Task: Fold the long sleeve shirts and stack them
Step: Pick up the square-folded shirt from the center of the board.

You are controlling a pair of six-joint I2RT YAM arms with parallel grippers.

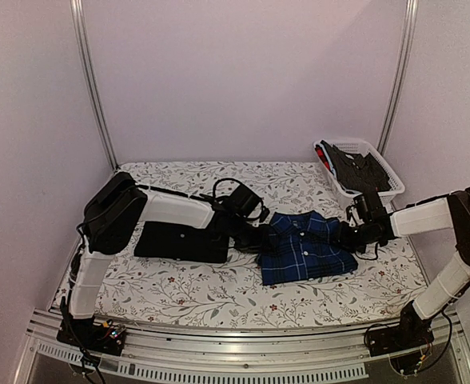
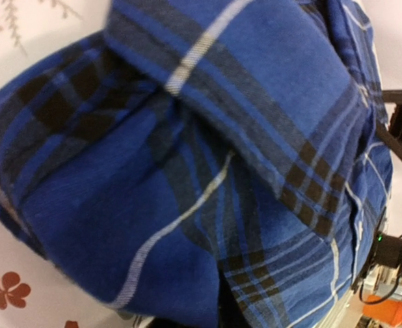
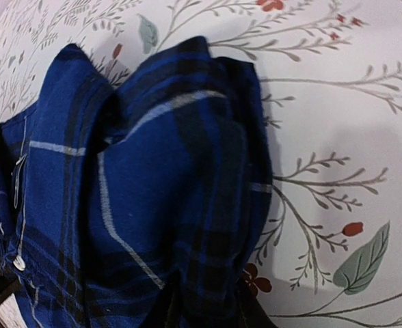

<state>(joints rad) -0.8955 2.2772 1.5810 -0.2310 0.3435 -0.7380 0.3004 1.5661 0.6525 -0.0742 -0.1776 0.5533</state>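
Note:
The blue plaid shirt (image 1: pixel 307 248) lies folded on the flowered table cover, right of centre. My left gripper (image 1: pixel 260 238) is at its left edge and my right gripper (image 1: pixel 344 236) at its right edge. In the left wrist view the plaid shirt (image 2: pixel 208 157) fills the frame and bunches into the left gripper (image 2: pixel 223 318), whose fingers are hidden by the cloth. In the right wrist view a fold of the shirt (image 3: pixel 160 191) is pinched in the right gripper (image 3: pixel 204 311), with dark fingertips (image 3: pixel 254 316) on either side. The black shirt (image 1: pixel 181 242) lies folded flat to the left, partly under my left arm.
A white lattice basket (image 1: pixel 382 162) with dark clothes stands at the back right corner. A flowered cloth (image 1: pixel 187 292) covers the table. Metal posts and pale walls close in the back and sides. The table's metal front rail (image 1: pixel 243 352) runs between the arm bases.

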